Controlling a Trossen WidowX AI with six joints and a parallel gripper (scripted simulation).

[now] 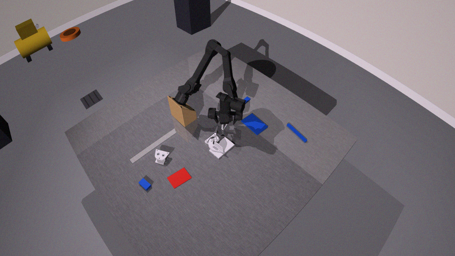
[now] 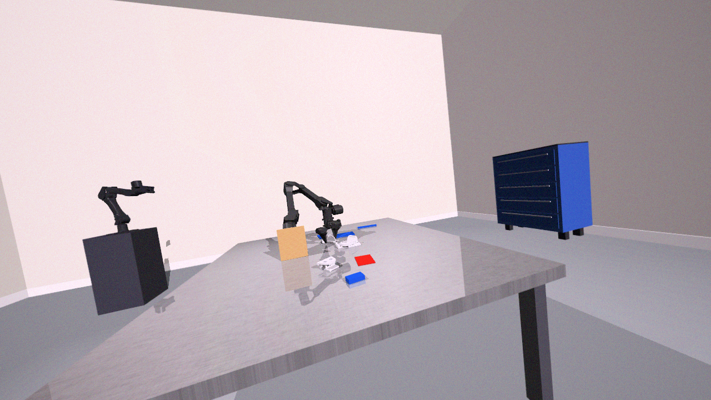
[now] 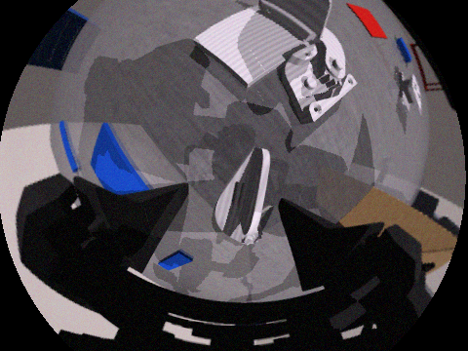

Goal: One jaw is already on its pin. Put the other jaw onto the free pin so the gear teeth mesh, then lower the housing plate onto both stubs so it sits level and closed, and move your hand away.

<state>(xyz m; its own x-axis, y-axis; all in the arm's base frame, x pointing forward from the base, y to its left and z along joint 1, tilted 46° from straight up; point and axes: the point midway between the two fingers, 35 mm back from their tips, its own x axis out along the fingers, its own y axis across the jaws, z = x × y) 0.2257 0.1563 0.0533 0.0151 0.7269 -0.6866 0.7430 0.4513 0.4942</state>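
Pale walls [image 1: 381,38] [image 2: 223,124] enclose your workspace, and below them a grey tabletop [image 1: 238,197] [image 2: 422,298] [image 3: 372,97] carries the parts. In the exterior view, you see a blue drawer cabinet [image 2: 574,189] beyond the tabletop at right, and a dark pedestal [image 2: 114,268] bearing a second black arm [image 2: 114,206] at left. Your black arm [image 1: 203,67] [image 2: 290,199] arches down over the parts, its foot partly behind a tan block [image 1: 182,112] [image 2: 292,243] [image 3: 405,214]. Your tool [image 1: 225,123] [image 2: 330,239] [image 3: 234,195] is released, its fingers wide apart and pointing down, with nothing gripped.

Near the tool sits the white base assembly [image 1: 222,148] [image 2: 350,242] [image 3: 312,88], with a ribbed slab and a raised panel. Just beside the tool, toward the tan block's opposite side, lies a flat blue piece [image 1: 254,123] [image 2: 345,234] [image 3: 114,168]; a blue bar [image 1: 296,132] [image 2: 366,226] [image 3: 68,146] lies farther out. You find a red rectangle [image 1: 178,177] [image 2: 365,260] [image 3: 368,20] flat on the tabletop, near the white housing plate [image 1: 162,154] [image 2: 328,261] [image 3: 414,93], which is tilted and apart from the base assembly. Your loose white jaw [image 1: 223,126] [image 3: 263,185] shows between the open fingers, off the base assembly. Smallest is a blue block [image 1: 145,184] [image 2: 355,278] [image 3: 404,50], near the red rectangle.
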